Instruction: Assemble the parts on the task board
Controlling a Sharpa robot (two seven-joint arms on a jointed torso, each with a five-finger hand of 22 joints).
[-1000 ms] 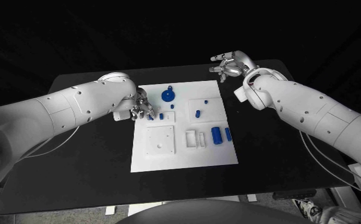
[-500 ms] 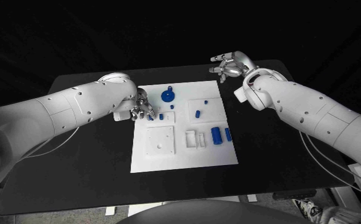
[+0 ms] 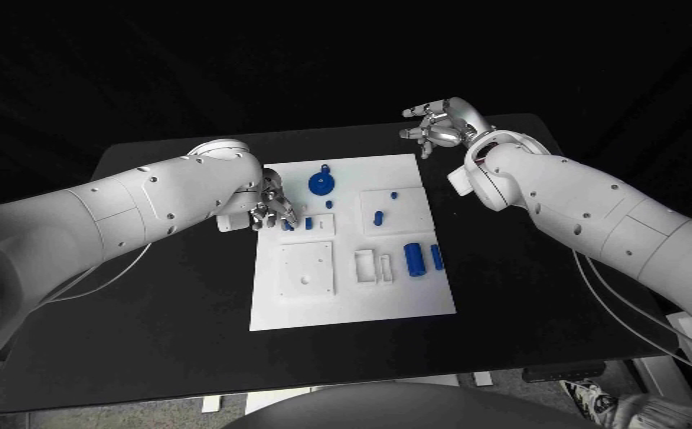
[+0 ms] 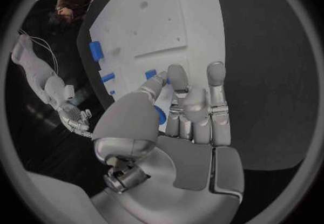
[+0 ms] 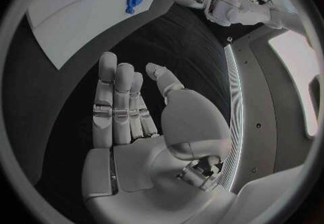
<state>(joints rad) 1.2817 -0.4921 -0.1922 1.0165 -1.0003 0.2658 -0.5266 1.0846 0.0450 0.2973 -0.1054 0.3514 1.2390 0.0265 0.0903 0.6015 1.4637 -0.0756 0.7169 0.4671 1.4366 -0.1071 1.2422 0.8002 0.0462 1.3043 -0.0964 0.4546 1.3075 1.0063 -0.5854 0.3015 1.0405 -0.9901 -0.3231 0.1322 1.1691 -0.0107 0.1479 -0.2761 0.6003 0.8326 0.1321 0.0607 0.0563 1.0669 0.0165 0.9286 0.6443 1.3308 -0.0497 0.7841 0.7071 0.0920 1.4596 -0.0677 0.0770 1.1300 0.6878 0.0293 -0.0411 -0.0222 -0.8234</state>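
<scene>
Pinching a small blue part [image 4: 159, 114] betw. thumb & fingers, left hand [image 3: 270, 207] sits at task board [image 3: 353, 294] 9 o'clock edge; seat it upright, gently. Right hand [image 3: 440, 126] hovers open, empty, off 1 o'clock corner.

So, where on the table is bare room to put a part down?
Free: black table left of the board, under the left arm, and the strip between the board's right edge and the right arm. Crowded: the board's far-left corner, where the left hand sits among the blue parts.
</scene>
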